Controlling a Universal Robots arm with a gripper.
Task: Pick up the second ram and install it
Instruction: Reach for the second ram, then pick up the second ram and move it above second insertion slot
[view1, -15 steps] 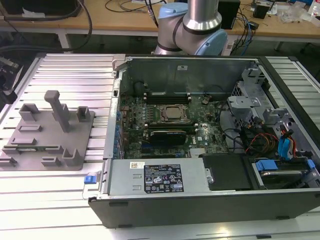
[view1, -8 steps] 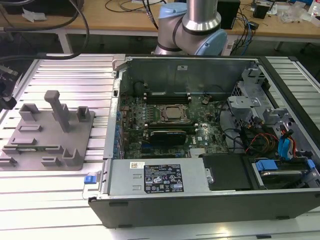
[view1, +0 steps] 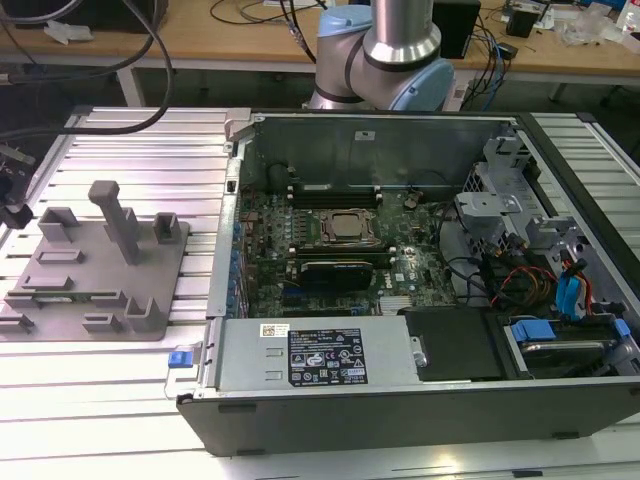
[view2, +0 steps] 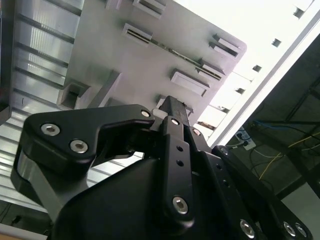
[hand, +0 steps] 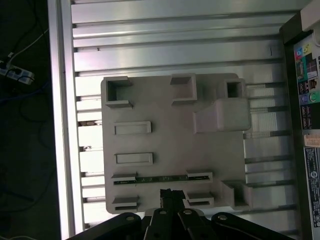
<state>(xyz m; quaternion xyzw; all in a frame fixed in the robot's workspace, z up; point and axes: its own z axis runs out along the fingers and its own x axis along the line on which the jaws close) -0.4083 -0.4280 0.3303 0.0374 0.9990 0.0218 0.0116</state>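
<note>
My black two-finger gripper is pinched shut on nothing, hovering above the grey plastic fixture plate. The second ram, a thin green circuit-board stick, stands on edge between two slotted end blocks, close to my tips. Going down closed, I reckon I'd ram its top edge. Off-centre, I'd cock it in its slots.

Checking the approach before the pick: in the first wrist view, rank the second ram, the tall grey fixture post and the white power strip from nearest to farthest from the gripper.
1. second ram: lying in a slot of the fixture, just ahead of the gripper.
2. tall grey post: farther across the fixture.
3. white power strip: off the table, down on the floor.
</note>
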